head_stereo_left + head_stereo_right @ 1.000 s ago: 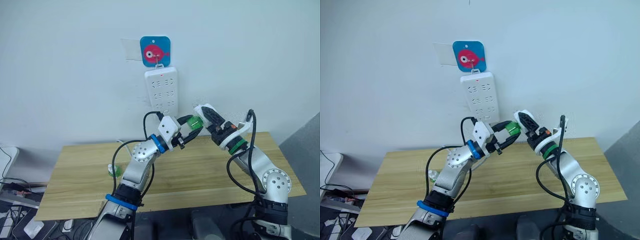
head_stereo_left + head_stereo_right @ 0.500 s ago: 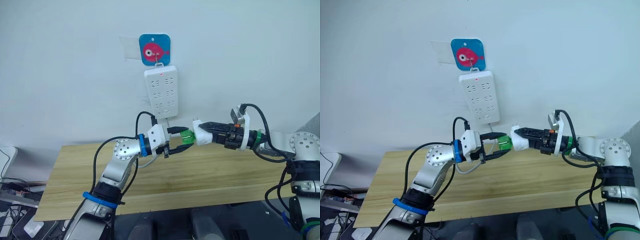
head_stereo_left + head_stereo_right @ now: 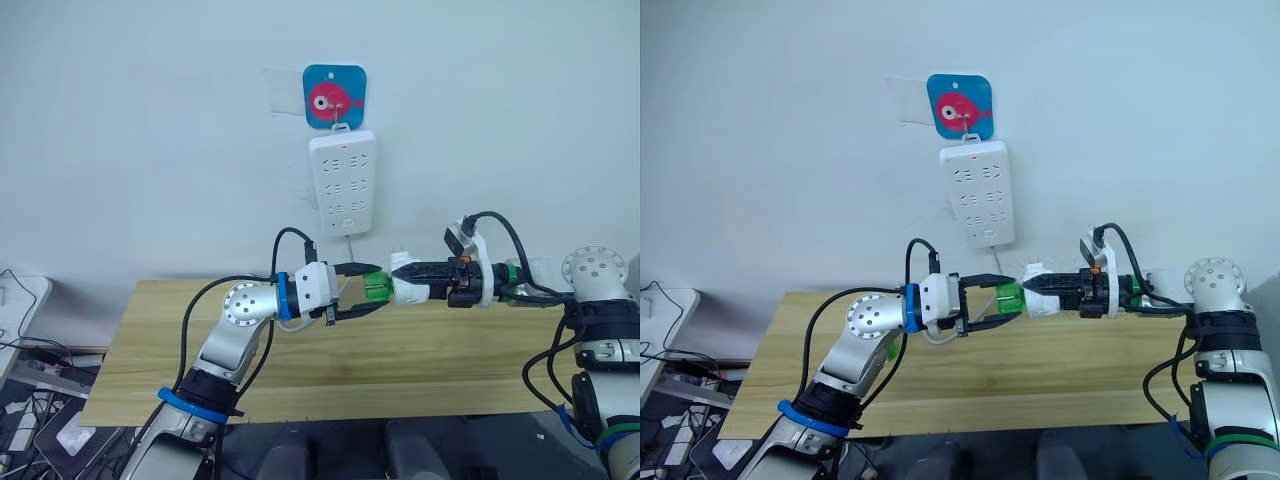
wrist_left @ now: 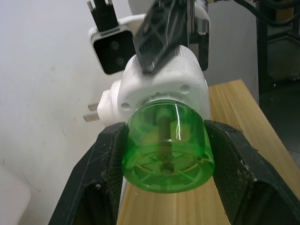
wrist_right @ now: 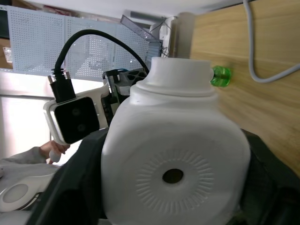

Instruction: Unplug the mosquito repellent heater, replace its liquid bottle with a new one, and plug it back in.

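Heater (image 3: 413,291) unplugged, clamped in R tool (image 3: 410,289) mid-air over counter (image 3: 130,380) below power strip (image 3: 344,183); as 0.5 s ago L tool (image 3: 362,291) still clenched on green bottle (image 3: 377,289), so bottle removal looks underway.

White power strip (image 3: 343,183) hangs upright on far wall, below a blue square hook plate with pink fish (image 3: 334,97); its cable (image 3: 352,246) drops toward wooden worktop (image 3: 420,355); cables and small items on floor at left (image 3: 30,425).
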Controlling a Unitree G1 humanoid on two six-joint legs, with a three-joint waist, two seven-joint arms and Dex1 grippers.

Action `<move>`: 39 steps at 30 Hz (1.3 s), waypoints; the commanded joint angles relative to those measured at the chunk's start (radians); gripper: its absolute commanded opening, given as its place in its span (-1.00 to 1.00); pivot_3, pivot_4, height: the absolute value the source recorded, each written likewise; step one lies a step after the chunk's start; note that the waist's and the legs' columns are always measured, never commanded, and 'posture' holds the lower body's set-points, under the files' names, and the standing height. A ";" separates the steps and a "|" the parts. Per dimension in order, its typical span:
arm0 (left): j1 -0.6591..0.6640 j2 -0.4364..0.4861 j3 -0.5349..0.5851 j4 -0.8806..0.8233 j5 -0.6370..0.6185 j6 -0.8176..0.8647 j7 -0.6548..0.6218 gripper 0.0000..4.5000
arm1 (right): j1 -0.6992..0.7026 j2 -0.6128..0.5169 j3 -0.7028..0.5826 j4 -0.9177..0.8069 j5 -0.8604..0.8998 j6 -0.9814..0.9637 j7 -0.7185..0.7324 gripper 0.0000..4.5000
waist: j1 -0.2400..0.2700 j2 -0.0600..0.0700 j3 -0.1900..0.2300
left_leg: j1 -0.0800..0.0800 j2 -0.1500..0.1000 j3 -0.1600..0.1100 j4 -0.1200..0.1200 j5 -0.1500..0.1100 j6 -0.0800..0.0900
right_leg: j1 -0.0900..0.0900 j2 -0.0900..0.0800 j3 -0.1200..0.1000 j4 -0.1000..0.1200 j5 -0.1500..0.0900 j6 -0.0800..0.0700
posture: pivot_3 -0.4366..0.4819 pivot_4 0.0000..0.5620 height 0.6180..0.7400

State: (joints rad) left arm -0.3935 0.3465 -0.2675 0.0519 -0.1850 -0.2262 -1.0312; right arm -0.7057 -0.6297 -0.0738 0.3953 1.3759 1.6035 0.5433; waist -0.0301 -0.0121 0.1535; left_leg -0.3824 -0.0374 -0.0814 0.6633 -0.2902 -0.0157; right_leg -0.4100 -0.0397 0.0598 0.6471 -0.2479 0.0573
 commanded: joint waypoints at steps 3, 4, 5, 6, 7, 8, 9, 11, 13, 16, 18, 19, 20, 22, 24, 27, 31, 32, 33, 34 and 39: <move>0.005 0.005 -0.010 -0.025 -0.007 -0.009 -0.011 0.00 | -0.033 -0.024 -0.013 -0.022 -0.037 0.011 0.101 0.35 | 0.000 0.000 0.000 | 0.000 0.000 0.000 0.000 0.000 0.000 | 0.000 0.000 0.000 0.000 0.000 0.000 | -0.08 -0.47 1.00; 0.006 0.004 -0.010 -0.026 -0.013 -0.004 -0.015 0.00 | -0.030 -0.029 -0.008 -0.030 -0.042 0.011 0.114 0.35 | 0.000 0.000 0.000 | 0.000 0.000 0.000 0.000 0.000 0.000 | 0.000 0.000 0.000 0.000 0.000 0.000 | -0.08 -0.47 1.00; 0.007 0.001 -0.007 -0.031 -0.027 0.014 -0.016 0.00 | -0.026 -0.031 -0.005 -0.040 -0.047 0.011 0.125 0.35 | 0.000 0.000 0.000 | 0.000 0.000 0.000 0.000 0.000 0.000 | 0.000 0.000 0.000 0.000 0.000 0.000 | -0.08 -0.47 1.00; 0.008 -0.006 -0.002 -0.047 -0.055 0.061 -0.010 0.00 | -0.023 -0.034 -0.003 -0.052 -0.050 0.011 0.137 0.35 | 0.000 0.000 0.000 | 0.000 0.000 0.000 0.000 0.000 0.000 | 0.000 0.000 0.000 0.000 0.000 0.000 | -0.09 -0.48 1.00; 0.010 -0.014 0.006 -0.070 -0.100 0.140 -0.001 0.00 | -0.020 -0.035 -0.001 -0.065 -0.054 0.011 0.148 0.35 | 0.000 0.000 0.000 | 0.000 0.000 0.000 0.000 0.000 0.000 | 0.000 0.000 0.000 0.000 0.000 0.000 | -0.09 -0.48 1.00; 0.012 -0.021 0.015 -0.101 -0.166 0.256 0.013 0.00 | -0.016 -0.037 0.001 -0.084 -0.062 0.011 0.159 0.35 | 0.000 0.000 0.000 | 0.000 0.000 0.000 0.000 0.000 0.000 | 0.000 0.000 0.000 0.000 0.000 0.000 | -0.09 -0.48 1.00; 0.014 -0.020 0.022 -0.136 -0.237 0.378 0.020 0.00 | -0.009 -0.041 0.007 -0.109 -0.073 0.011 0.176 0.35 | -0.001 0.000 0.000 | 0.000 0.000 0.000 0.000 0.000 0.000 | 0.000 0.000 0.000 0.000 0.000 0.000 | -0.10 -0.49 1.00; 0.017 -0.006 0.037 -0.195 -0.376 0.610 0.030 0.00 | 0.006 -0.057 0.026 -0.166 -0.098 0.010 0.222 0.35 | -0.002 0.000 0.000 | -0.001 0.000 -0.001 0.001 0.000 0.000 | 0.000 0.000 -0.001 0.000 0.000 0.000 | -0.10 -0.49 1.00; 0.007 0.002 0.088 -0.224 -0.578 0.882 0.081 0.00 | 0.012 -0.068 0.038 -0.189 -0.115 0.010 0.259 0.35 | -0.004 0.000 0.000 | -0.001 0.000 -0.002 0.001 0.000 0.000 | 0.000 0.000 -0.003 0.001 0.000 0.000 | -0.10 -0.49 1.00; -0.028 0.014 0.175 -0.157 -0.801 1.212 0.147 0.00 | 0.022 -0.093 0.079 -0.240 -0.163 -0.019 0.334 0.35 | -0.006 0.000 0.000 | -0.001 0.000 -0.003 0.002 0.000 0.000 | 0.000 0.001 -0.004 0.002 0.000 0.000 | -0.10 -0.51 1.00; -0.054 0.022 0.238 -0.087 -0.938 1.394 0.178 0.00 | 0.023 -0.104 0.102 -0.255 -0.193 -0.039 0.376 0.35 | -0.010 0.000 0.000 | -0.001 0.000 -0.005 0.003 0.000 0.000 | 0.001 0.001 -0.006 0.003 0.000 0.001 | -0.11 -0.51 1.00; -0.061 0.020 0.259 -0.070 -0.965 1.432 0.197 0.00 | 0.021 -0.104 0.107 -0.255 -0.204 -0.044 0.390 0.35 | -0.012 0.000 0.000 | 0.000 0.000 -0.006 0.004 0.000 0.000 | 0.001 0.001 -0.008 0.003 0.000 0.001 | -0.12 -0.52 1.00; -0.071 0.017 0.276 -0.049 -0.983 1.462 0.213 0.00 | 0.019 -0.102 0.110 -0.253 -0.213 -0.050 0.401 0.35 | -0.014 0.000 0.000 | -0.001 0.000 -0.008 0.004 0.000 0.000 | 0.002 0.001 -0.009 0.003 0.000 0.001 | -0.12 -0.52 1.00; -0.084 0.013 0.288 -0.031 -0.982 1.479 0.225 0.00 | 0.015 -0.095 0.108 -0.246 -0.225 -0.054 0.413 0.35 | -0.015 0.000 0.000 | 0.000 0.000 -0.010 0.004 0.000 0.000 | 0.003 0.001 -0.011 0.003 0.000 0.000 | -0.13 -0.51 1.00; -0.090 0.005 0.299 -0.025 -0.981 1.484 0.237 0.31 | 0.014 -0.092 0.109 -0.247 -0.237 -0.055 0.424 0.35 | -0.014 0.000 0.000 | -0.001 -0.001 -0.012 0.004 0.001 -0.001 | 0.003 0.001 -0.013 0.003 0.000 0.000 | -0.13 -0.50 1.00; -0.093 -0.016 0.331 -0.019 -0.973 1.463 0.260 0.75 | 0.017 -0.081 0.089 -0.233 -0.245 -0.044 0.425 0.35 | -0.014 0.000 0.000 | -0.001 -0.001 -0.014 0.003 0.002 -0.004 | 0.003 0.000 -0.013 0.002 0.000 0.000 | -0.12 -0.48 1.00; -0.060 0.018 0.352 -0.085 -0.913 1.402 0.266 0.99 | 0.027 -0.092 0.076 -0.229 -0.252 -0.034 0.443 0.35 | -0.010 0.000 0.000 | -0.001 -0.001 -0.014 0.003 0.002 -0.004 | 0.003 -0.001 -0.013 0.001 0.000 0.000 | -0.13 -0.46 1.00; -0.050 0.038 0.353 -0.119 -0.894 1.371 0.249 0.99 | 0.029 -0.094 0.073 -0.226 -0.255 -0.034 0.445 0.35 | -0.011 0.000 0.000 | -0.001 -0.001 -0.014 0.003 0.002 -0.004 | 0.003 -0.001 -0.013 0.001 0.000 -0.001 | -0.13 -0.46 1.00; -0.039 0.057 0.352 -0.164 -0.857 1.311 0.228 0.99 | 0.029 -0.092 0.066 -0.215 -0.260 -0.034 0.442 0.35 | -0.011 0.000 0.001 | -0.001 -0.001 -0.014 0.002 0.002 -0.004 | 0.003 -0.001 -0.013 0.001 0.000 -0.001 | -0.13 -0.46 1.00; -0.022 0.080 0.336 -0.218 -0.791 1.215 0.194 0.99 | 0.028 -0.091 0.060 -0.203 -0.266 -0.035 0.439 0.35 | -0.010 0.001 0.001 | -0.001 -0.001 -0.014 0.002 0.002 -0.004 | 0.003 -0.001 -0.013 0.000 0.000 -0.001 | -0.12 -0.45 1.00; 0.094 0.189 0.140 -0.379 -0.299 0.514 -0.016 0.99 | 0.002 -0.068 0.018 -0.124 -0.293 -0.035 0.424 0.35 | 0.001 0.001 0.002 | -0.001 -0.002 -0.012 0.000 0.005 -0.010 | 0.003 -0.003 -0.013 -0.002 0.000 -0.002 | -0.08 -0.43 1.00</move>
State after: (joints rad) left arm -0.3186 0.5351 -0.0672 -0.2797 -0.6199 0.5038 -0.9800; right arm -0.6779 -0.7011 -0.0081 0.2587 1.0756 1.5654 0.9593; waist -0.0296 -0.0111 0.1560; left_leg -0.3834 -0.0399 -0.0923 0.6624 -0.2850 -0.0256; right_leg -0.4069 -0.0438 0.0472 0.6445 -0.2478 0.0541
